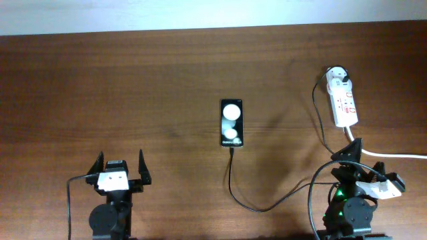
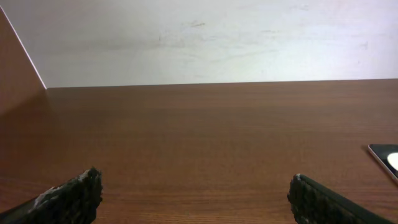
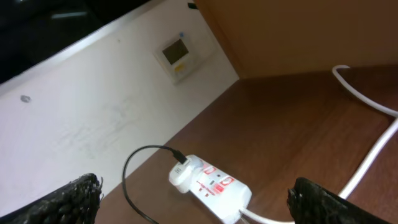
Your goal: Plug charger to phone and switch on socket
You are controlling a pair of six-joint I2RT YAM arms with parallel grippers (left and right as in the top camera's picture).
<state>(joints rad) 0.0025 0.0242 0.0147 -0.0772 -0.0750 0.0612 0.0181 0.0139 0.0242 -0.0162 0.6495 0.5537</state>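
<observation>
The black phone lies flat at mid-table with two white round spots; its corner shows in the left wrist view. The thin black charger cable meets the phone's near edge, loops right and runs up to the white adapter, which sits in the far end of the white socket strip. The right wrist view shows the adapter and the strip with its red markings. My left gripper is open and empty, left of the phone. My right gripper is open and empty, just short of the strip.
The strip's thick white cord runs off to the right, past my right arm, and shows in the right wrist view. A white wall borders the table's far edge. A small wall panel hangs above the table.
</observation>
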